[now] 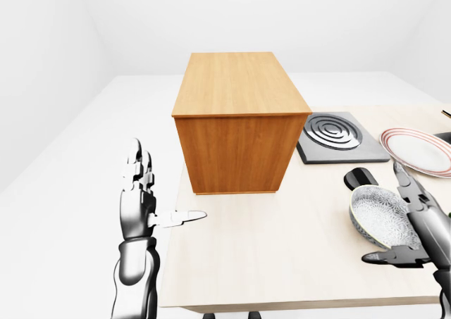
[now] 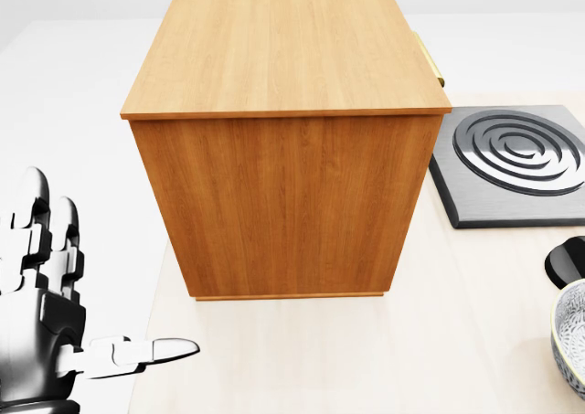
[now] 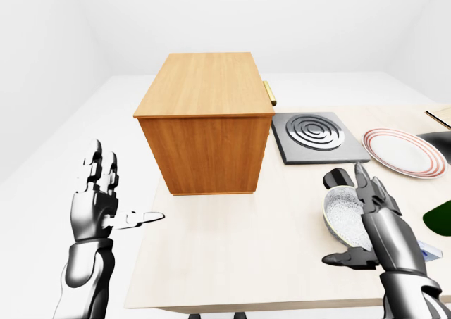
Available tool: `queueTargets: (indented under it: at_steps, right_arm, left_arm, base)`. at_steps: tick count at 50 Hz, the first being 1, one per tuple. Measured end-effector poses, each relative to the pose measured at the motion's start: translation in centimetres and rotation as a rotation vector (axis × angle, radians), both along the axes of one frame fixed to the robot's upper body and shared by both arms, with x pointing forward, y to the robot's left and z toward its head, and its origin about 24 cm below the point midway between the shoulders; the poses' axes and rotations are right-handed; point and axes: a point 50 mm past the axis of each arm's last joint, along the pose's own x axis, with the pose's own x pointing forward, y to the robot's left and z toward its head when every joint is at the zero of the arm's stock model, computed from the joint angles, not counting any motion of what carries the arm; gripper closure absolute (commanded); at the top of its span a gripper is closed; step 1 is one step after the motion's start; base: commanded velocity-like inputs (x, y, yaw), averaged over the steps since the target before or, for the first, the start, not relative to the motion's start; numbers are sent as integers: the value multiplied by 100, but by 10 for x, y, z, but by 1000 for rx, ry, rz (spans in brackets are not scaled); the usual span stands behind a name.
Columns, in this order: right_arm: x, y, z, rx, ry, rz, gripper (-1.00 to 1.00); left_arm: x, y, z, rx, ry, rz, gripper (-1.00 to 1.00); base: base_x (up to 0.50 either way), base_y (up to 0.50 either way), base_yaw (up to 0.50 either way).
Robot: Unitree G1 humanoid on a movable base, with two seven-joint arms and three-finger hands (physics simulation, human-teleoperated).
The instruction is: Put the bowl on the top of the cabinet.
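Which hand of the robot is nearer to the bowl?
Right. The right hand stands open near the bowl at its right side; the left hand is far away, off the table's left edge.

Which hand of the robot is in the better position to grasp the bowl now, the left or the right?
The right hand. Its open fingers already stand near the bowl at the table's right side. The left hand hangs open past the table's left edge, with the cabinet nearer to it than the bowl.

Head view: close, steep down on cabinet (image 2: 283, 112). Eye views: farther back, sharing cabinet, table (image 1: 282, 255).
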Motion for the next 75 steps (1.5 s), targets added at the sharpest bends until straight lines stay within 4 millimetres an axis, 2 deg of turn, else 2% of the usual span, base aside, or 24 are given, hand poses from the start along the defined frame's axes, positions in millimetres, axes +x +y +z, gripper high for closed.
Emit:
queueTargets:
  at_steps: [27, 75]
  right_arm:
    - [-8, -14, -37, 13, 184, -97, -100]
    - [-3, -32, -97, -65, 389, -183, -100]
  left_arm:
    - [0, -1, -3, 4, 12, -6, -100]
    - [5, -1, -7, 3, 29, 1, -100]
  base:
    - [0, 0, 0]
    - [0, 0, 0]
